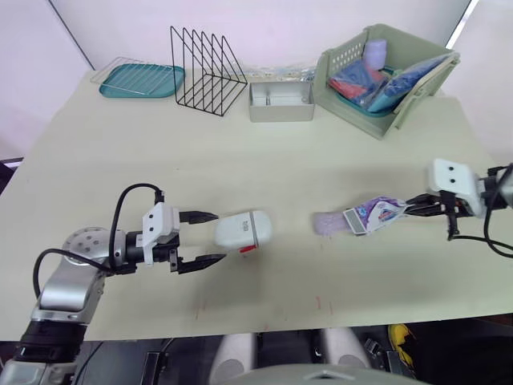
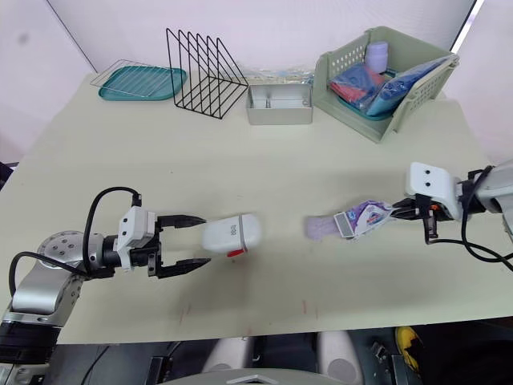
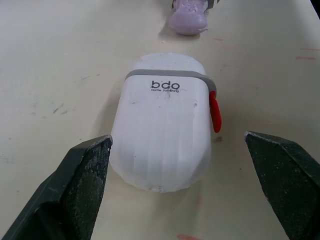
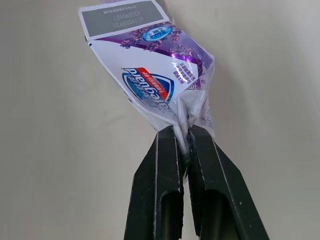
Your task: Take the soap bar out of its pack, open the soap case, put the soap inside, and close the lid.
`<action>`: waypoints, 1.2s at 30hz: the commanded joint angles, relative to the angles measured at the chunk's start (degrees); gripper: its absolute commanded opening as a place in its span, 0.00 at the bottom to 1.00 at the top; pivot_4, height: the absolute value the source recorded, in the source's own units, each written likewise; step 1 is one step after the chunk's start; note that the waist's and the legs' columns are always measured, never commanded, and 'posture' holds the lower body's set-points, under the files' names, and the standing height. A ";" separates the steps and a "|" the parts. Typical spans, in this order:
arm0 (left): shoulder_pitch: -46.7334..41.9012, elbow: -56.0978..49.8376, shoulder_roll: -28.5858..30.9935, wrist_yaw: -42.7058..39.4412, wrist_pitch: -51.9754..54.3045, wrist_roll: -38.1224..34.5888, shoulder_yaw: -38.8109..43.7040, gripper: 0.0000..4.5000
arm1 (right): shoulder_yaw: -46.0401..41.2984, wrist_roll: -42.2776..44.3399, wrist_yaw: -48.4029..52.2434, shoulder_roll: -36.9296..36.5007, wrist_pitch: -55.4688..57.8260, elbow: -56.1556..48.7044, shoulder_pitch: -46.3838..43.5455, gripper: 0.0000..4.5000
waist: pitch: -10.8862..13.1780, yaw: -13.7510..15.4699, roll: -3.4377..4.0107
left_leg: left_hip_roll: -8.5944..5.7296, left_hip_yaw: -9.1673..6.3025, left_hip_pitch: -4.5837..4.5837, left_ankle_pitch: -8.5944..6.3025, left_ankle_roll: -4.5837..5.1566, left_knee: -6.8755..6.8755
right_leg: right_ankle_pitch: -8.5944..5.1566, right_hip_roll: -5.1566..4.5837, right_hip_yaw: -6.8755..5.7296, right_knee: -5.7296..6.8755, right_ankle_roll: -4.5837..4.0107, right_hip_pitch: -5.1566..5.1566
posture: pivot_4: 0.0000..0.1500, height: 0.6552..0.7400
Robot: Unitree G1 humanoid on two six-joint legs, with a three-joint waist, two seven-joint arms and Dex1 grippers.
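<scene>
A white soap case [image 1: 243,229] with a grey band and a red latch lies shut on the table, left of centre. My left gripper [image 1: 203,239] stands open just short of the case's near end, one finger to each side. The purple soap bar [image 1: 327,224] lies on the table, half out of the mouth of its purple and white pack [image 1: 377,213]. My right gripper [image 1: 418,207] is shut on the pack's crimped tail [image 4: 192,112], lifting that end a little.
Along the far edge stand a teal tray with a wire rack [image 1: 141,80], a black wire file rack [image 1: 207,70], a grey open box [image 1: 280,102] and a green basket [image 1: 383,77] holding packets and a purple cup.
</scene>
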 commanded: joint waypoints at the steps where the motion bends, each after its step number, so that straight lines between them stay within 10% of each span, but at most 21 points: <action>1: -0.88 -0.05 -0.08 -0.61 -1.01 -0.01 -0.26 1.00 | -5.73 4.08 0.78 -0.34 0.64 2.54 0.64 0.01 | 0.00 0.01 0.00 | 0.00 0.00 0.00 0.00 0.00 0.00 | 0.00 0.00 0.01 0.00 0.00 0.00 | 1.00 1.00; 22: -2.21 -1.99 -2.18 0.55 2.11 -5.22 1.22 1.00 | -27.51 6.59 -66.72 36.30 37.66 -12.81 0.99 0.01 | 0.01 -0.21 0.01 | -0.04 0.01 -0.02 0.00 0.00 0.01 | 0.01 0.06 0.13 0.09 0.00 -0.01 | 1.00 1.00; 36: -1.19 -5.27 -3.30 2.14 5.53 -9.08 2.61 1.00 | -32.32 8.06 -78.24 46.74 49.36 -20.99 0.22 0.01 | 0.01 -0.32 0.02 | -0.02 0.00 -0.01 0.00 0.01 0.00 | 0.01 0.10 0.13 0.09 -0.01 -0.01 | 1.00 1.00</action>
